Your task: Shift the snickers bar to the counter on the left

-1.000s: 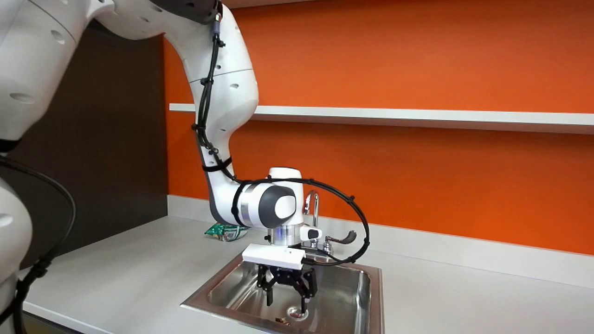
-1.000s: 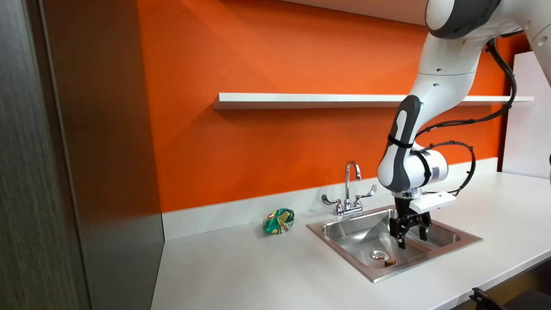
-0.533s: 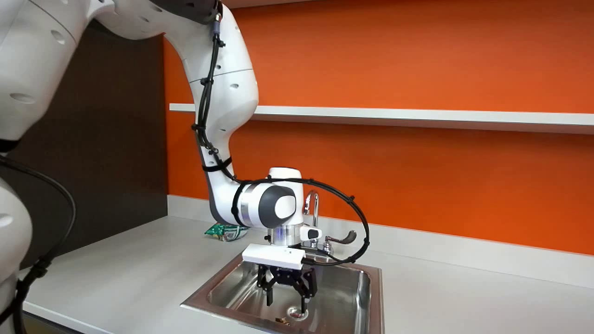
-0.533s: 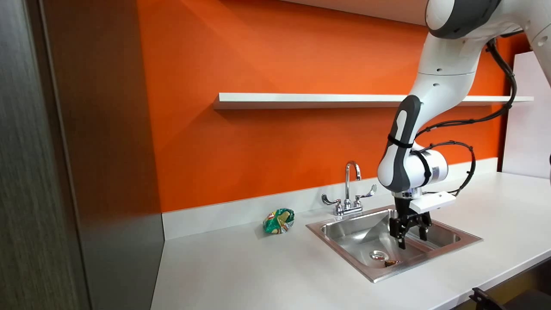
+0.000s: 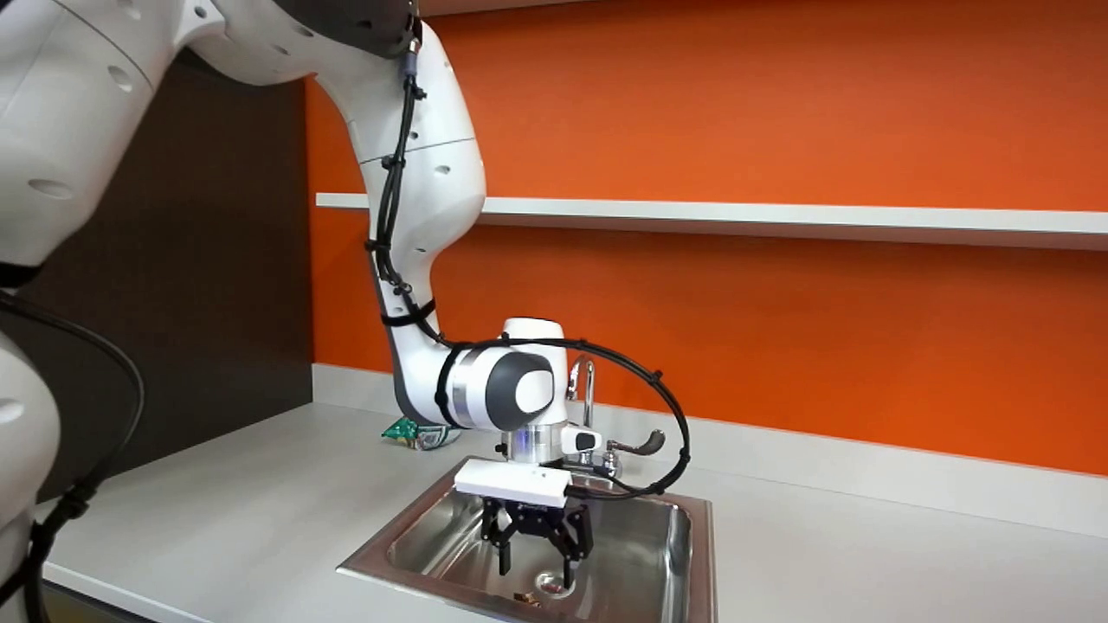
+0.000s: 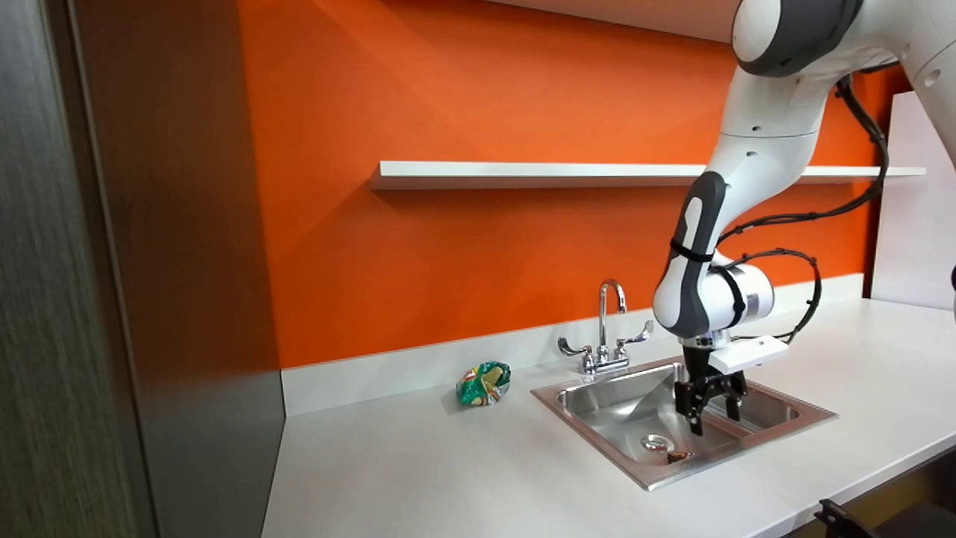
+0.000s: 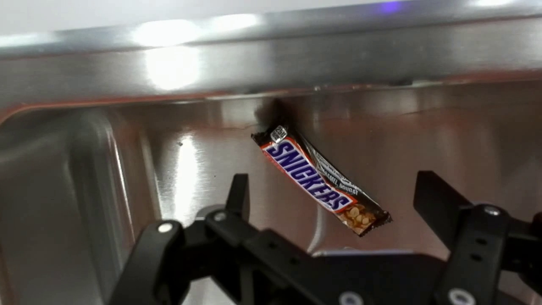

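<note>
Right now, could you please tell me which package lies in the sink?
The brown Snickers bar, near the drain; the green bag rests on the counter.

The counter (image 6: pixel 403 463) is pale and smooth. A low splashback (image 6: pixel 373 379) of the same tone runs along the back, and the front edge (image 6: pixel 859 487) shows at the lower right in an exterior view. A steel sink (image 6: pixel 590 433) is set into it. Left of the sink in both exterior views, and apart from it, a crumpled green bag (image 6: pixel 478 385) with yellow patches lies on the counter near the splashback; whether the two touch cannot be told. A chrome faucet (image 6: pixel 603 336) stands at the sink's back; whether its base rests on rim or counter is unclear.
</note>
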Controlling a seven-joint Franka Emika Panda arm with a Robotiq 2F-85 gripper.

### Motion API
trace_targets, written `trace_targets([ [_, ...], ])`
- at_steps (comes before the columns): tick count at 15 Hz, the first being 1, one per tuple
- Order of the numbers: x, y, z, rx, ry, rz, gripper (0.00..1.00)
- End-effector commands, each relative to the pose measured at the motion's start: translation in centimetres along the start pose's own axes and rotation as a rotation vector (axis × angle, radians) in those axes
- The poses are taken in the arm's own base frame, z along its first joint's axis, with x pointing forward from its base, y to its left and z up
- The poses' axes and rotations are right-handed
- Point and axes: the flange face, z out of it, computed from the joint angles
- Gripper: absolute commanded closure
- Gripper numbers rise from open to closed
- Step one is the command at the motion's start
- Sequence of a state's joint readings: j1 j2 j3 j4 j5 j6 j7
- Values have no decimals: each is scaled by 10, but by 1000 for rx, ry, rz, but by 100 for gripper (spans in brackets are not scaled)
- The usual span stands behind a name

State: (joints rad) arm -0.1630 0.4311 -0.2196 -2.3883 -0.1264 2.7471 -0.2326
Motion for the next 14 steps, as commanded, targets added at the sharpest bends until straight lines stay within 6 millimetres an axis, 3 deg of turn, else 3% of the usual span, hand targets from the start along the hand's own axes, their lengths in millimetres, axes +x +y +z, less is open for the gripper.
trace_targets([
  [1,13,6,6,0,4,9,0],
  [14,50,-4,29,-5,-21,-69,0],
])
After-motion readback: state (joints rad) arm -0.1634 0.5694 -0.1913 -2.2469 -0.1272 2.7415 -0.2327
